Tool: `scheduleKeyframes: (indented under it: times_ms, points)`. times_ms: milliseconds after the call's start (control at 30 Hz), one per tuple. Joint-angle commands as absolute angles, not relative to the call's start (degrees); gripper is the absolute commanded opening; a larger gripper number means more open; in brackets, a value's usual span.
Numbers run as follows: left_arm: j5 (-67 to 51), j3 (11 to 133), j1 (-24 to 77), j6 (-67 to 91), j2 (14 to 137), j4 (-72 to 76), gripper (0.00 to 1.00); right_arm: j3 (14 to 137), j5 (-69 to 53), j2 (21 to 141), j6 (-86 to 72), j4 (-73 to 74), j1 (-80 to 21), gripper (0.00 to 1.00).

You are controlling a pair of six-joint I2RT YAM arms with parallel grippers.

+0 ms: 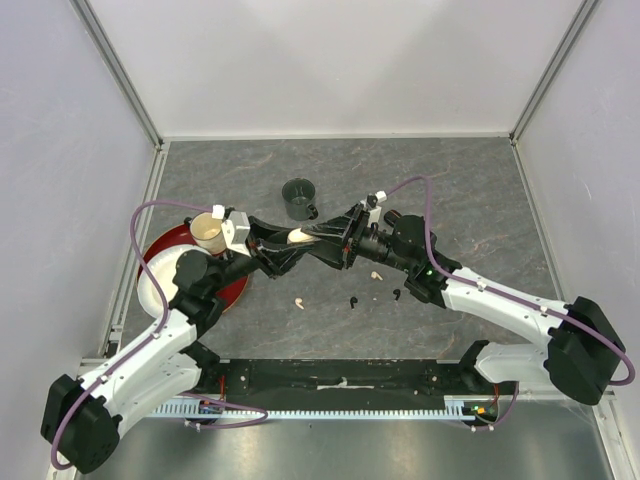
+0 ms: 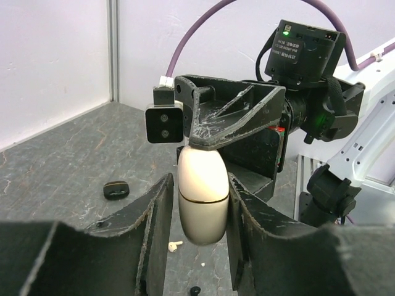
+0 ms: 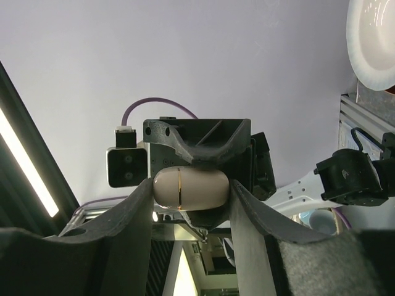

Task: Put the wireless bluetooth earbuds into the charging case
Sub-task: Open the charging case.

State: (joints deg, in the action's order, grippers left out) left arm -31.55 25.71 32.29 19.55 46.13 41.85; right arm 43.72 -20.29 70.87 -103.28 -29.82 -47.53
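Note:
A cream-white charging case (image 1: 300, 237) with a gold seam hangs in mid-air above the table, between both grippers. My left gripper (image 2: 200, 206) is around its narrow sides but not yet shut, with only a sliver showing at the left finger. From the opposite side, my right gripper (image 3: 191, 191) is shut on the case (image 3: 190, 187) along its length. On the table below lie two cream earbuds (image 1: 298, 302) (image 1: 376, 274) and two black earbuds (image 1: 353, 301) (image 1: 398, 294). The case's lid is closed.
A dark green mug (image 1: 299, 198) stands behind the grippers. At the left sit a red plate (image 1: 160, 248) with a white bowl (image 1: 160, 285) and a tan cup (image 1: 207, 232). A small black oval case (image 2: 116, 189) lies on the table.

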Motion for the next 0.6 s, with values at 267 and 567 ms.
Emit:
scheduleKeyframes:
  times_ms: [267,567]
  points:
    - [-28.3,23.6,32.4,20.7,44.1,44.1,0.45,42.5,-19.2,70.0,-105.0,-36.8,-48.1,0.14]
    - [-28.0,24.2,32.4,20.9,44.8,45.0,0.36,42.4,-19.2,69.8,-104.8,-35.3,-48.3,0.14]
